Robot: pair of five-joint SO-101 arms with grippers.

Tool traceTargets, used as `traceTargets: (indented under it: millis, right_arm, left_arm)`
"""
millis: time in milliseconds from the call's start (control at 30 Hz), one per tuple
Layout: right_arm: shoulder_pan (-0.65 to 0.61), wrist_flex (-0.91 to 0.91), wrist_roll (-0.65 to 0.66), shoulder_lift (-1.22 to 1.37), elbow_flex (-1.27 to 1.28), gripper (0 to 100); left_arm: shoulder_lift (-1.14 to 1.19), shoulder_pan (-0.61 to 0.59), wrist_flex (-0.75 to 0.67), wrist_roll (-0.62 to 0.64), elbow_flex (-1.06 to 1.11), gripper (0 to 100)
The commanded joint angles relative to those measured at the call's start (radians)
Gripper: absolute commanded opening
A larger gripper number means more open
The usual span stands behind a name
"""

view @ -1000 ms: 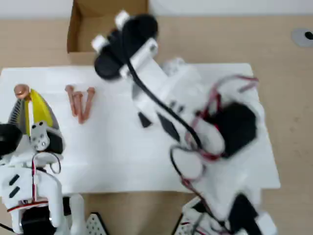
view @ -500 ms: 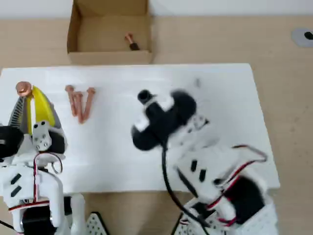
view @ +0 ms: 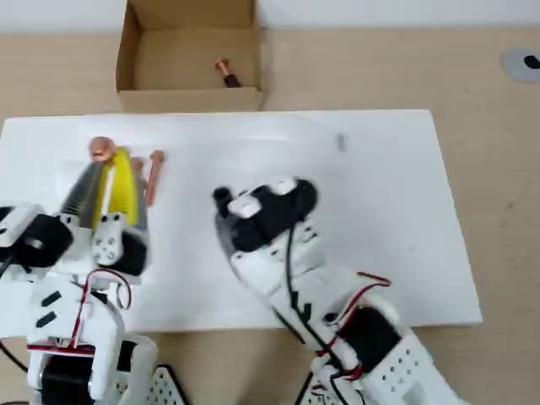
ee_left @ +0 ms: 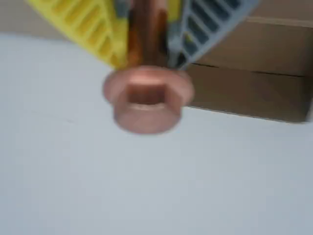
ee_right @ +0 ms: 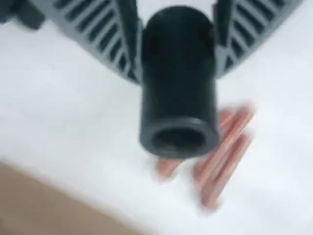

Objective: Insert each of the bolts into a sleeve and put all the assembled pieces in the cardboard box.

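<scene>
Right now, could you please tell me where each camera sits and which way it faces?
High view: fixed above the table, looking down on the white board, cardboard box and both arms.
Left wrist view: on the left arm, facing the box past the left pincer, shut on a copper bolt.
Right wrist view: on the right arm, facing the loose bolts past the right pincer, shut on a black sleeve.
Shared: the box in high and left wrist; the loose bolts in high and right wrist.
</scene>
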Motion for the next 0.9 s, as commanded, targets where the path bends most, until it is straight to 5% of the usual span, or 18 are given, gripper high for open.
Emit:
traceTargets:
  millis: [0,333,500,867]
  right_arm:
    - [-0.047,-0.041,-0.014,-0.001,0.039,1.0]
    - [-0.007,-0.434,0.1,-0.001,0.283,1.0]
    - [-0.007,-0.479,0.104,-0.002,0.292,1.0]
    - [-0.01,-0.473,0.1,-0.002,0.234,1.0]
  left_arm:
    - [-0.008,0.072,-0.023,0.006,-0.064,1]
    - [-0.008,0.236,0.192,0.008,-0.221,1]
    - [-0.008,0.276,0.272,0.009,-0.249,1]
    - [-0.008,0.269,0.153,0.077,-0.112,1]
